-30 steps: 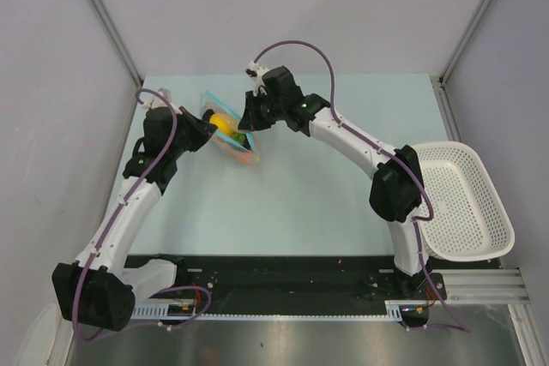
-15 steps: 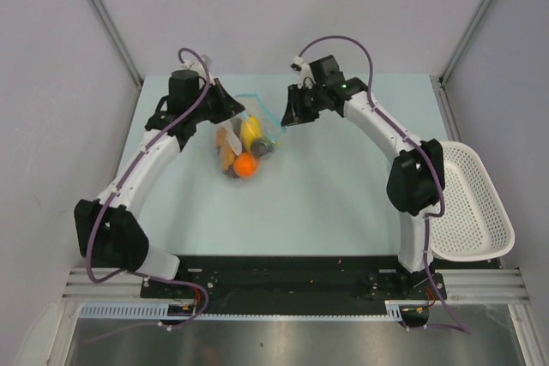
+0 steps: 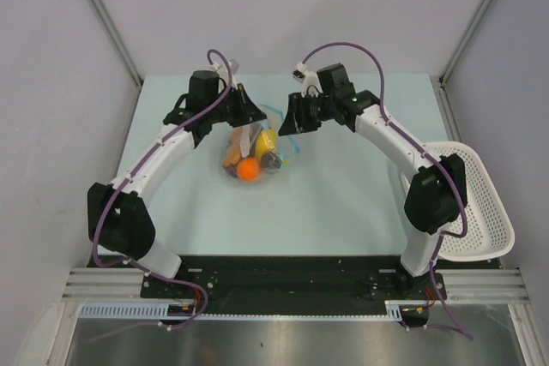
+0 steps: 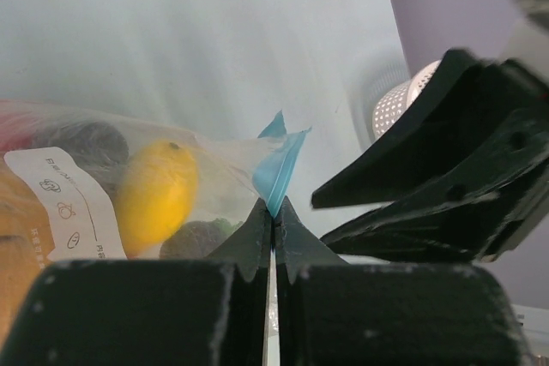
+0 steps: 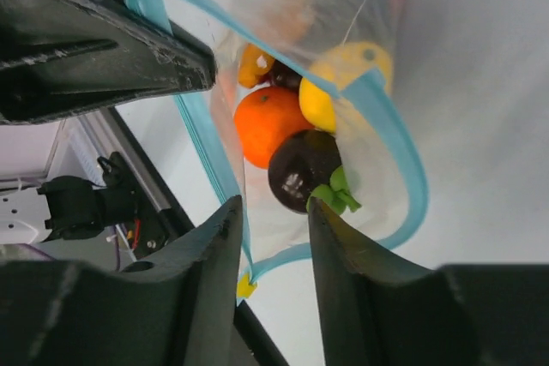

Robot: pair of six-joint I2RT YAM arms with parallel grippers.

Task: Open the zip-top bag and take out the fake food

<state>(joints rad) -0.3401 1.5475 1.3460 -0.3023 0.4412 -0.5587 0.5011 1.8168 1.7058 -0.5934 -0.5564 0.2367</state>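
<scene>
The zip-top bag (image 3: 251,148) hangs over the middle back of the table, mouth open, teal strip (image 5: 390,139) spread in a loop. Inside lies the fake food: an orange ball (image 3: 249,169), a yellow oblong (image 3: 268,138) and a dark purple piece (image 3: 273,160); all three also show in the right wrist view: ball (image 5: 270,126), oblong (image 5: 343,75), purple piece (image 5: 304,169). My left gripper (image 3: 251,114) is shut on the teal strip's corner (image 4: 276,173). My right gripper (image 3: 288,123) is open (image 5: 273,212), its fingers either side of the bag's near rim, the strip against one finger (image 5: 214,246).
A white perforated basket (image 3: 470,203) sits at the right table edge, partly under the right arm's elbow. The two grippers are close together, the right fingers (image 4: 429,177) filling the right of the left wrist view. Grey walls enclose the table.
Both grippers and the bag have moved right and toward the table's middle. The bag now hangs with its mouth spread open, and the fruits have settled at its bottom.
</scene>
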